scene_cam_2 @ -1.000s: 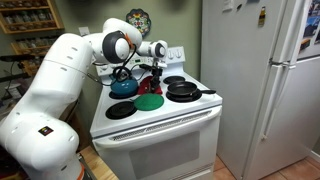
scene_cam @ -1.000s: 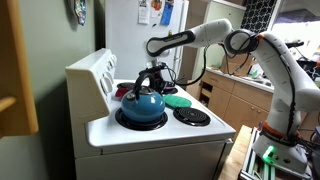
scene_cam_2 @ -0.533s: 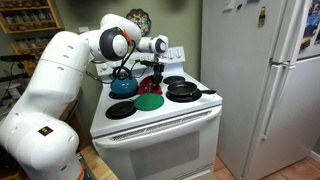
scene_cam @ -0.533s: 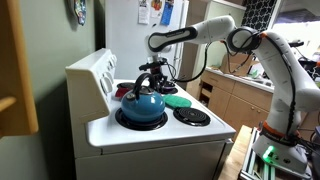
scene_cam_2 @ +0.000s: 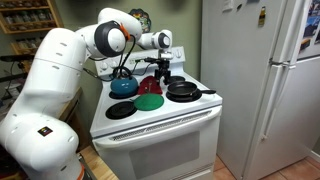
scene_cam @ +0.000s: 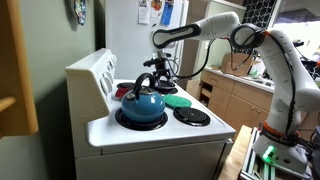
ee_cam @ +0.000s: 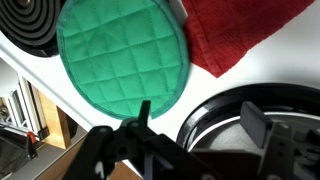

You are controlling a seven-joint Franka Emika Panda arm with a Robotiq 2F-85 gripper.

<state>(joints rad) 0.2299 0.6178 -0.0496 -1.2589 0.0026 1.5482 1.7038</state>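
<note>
Above the middle of the stove, near the upper centre of an exterior view, we see the gripper hanging free. Its jaws are spread and nothing sits between them. A second ago it was lower in that view, closed down over the red cloth. Since then it has let go, risen and drifted a little across the stove. The blue kettle has not shifted. It stands upright on its burner, left of centre in both exterior views, close to the stove's back panel, and its contents are hidden from us.

Below the gripper, the wrist view shows a round green pot holder filling the upper middle of the frame. A red cloth lies at the upper right, its edge tucked under the pot holder, and a coil burner sits at the upper left. A black pan curves in at the lower right. We see a pale grey floor inside it, partly covered by the jaws.
</note>
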